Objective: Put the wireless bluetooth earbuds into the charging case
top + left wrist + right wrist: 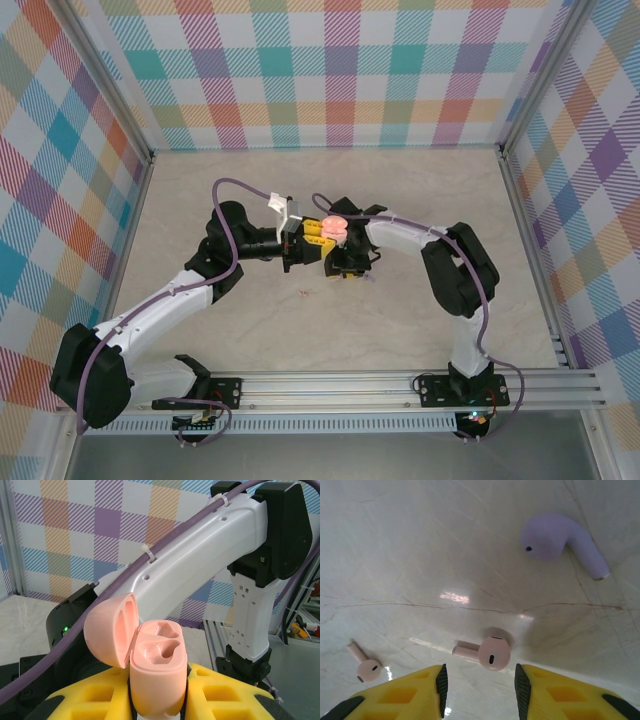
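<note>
A pale pink charging case (156, 680) stands upright between the yellow fingers of my left gripper (157, 702), which is shut on it. Its lid (107, 630) is swung open to the left and both moulded wells are bare. From above, the case (333, 228) sits mid-table, held off the surface. My right gripper (480, 690) hangs open just over the table. A pale pink earbud (490, 653) lies just ahead of the gap between its fingers, untouched. Another pink earbud (365, 667) lies to the left, and a lilac earbud (555, 537) farther off.
My right arm (210, 555) crosses close behind the case in the left wrist view. Plaid walls (330, 70) enclose the marble table (200, 180) on three sides. An aluminium rail (400, 385) runs along the near edge.
</note>
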You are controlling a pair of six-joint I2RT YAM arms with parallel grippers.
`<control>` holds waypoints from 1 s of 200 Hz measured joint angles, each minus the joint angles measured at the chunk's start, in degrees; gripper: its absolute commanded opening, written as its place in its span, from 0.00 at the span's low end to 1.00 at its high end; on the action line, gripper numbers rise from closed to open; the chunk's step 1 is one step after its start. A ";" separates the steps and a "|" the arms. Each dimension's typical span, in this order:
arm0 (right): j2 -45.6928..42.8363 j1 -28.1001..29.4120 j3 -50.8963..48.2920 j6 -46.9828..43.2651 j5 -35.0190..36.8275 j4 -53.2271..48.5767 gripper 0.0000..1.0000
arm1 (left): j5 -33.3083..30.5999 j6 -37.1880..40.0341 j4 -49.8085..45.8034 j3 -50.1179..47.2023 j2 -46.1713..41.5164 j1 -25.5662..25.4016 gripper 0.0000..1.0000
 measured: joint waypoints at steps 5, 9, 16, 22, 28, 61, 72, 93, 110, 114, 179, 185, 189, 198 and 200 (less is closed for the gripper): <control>0.17 0.11 0.04 0.24 0.22 -0.15 0.43 | 0.00 0.02 0.00 0.00 0.00 0.00 0.25; 0.37 0.24 0.09 0.46 0.44 -0.26 0.42 | 0.00 0.02 0.00 0.00 0.00 0.00 0.25; 0.66 0.31 0.28 0.79 0.59 -0.39 0.41 | 0.00 0.02 0.00 0.00 0.00 0.00 0.25; 0.92 0.35 0.50 1.11 0.76 -0.46 0.41 | 0.00 0.02 0.00 0.00 0.00 0.00 0.25; 1.27 0.42 0.74 1.33 0.87 -0.48 0.40 | 0.02 0.02 0.00 0.00 0.00 0.00 0.25; 2.99 0.70 2.71 1.70 1.38 -1.31 0.32 | 0.00 0.02 0.00 0.00 0.00 0.00 0.25; 3.45 0.81 3.45 1.68 1.77 -1.51 0.30 | 0.02 0.02 0.00 0.00 0.00 0.00 0.25; 4.42 1.11 4.81 1.40 2.86 -2.01 0.26 | 0.02 0.02 0.00 0.00 0.00 0.00 0.25; 4.94 1.27 5.88 0.72 3.89 -3.26 0.24 | 0.00 0.02 0.00 0.00 0.00 0.00 0.25; 5.03 1.29 6.05 0.61 4.02 -3.39 0.24 | 0.02 0.02 0.00 0.00 -0.02 0.00 0.25; 6.34 1.46 9.11 -6.73 7.65 -6.49 0.28 | 0.00 0.02 -0.15 0.00 -0.59 -0.02 0.25; 6.34 1.46 9.14 -7.50 7.91 -6.80 0.29 | 0.00 0.02 -0.13 0.00 -0.59 -0.02 0.25; 6.34 1.46 9.14 -7.69 7.93 -6.93 0.30 | 0.02 0.02 -0.15 0.00 -0.59 -0.02 0.25; 6.34 1.46 9.14 -8.28 8.20 -7.21 0.31 | 0.00 0.02 -0.15 0.00 -0.59 -0.02 0.25; 6.34 1.46 9.14 -8.26 8.17 -7.30 0.32 | 0.00 0.02 -0.15 0.00 -0.59 -0.02 0.25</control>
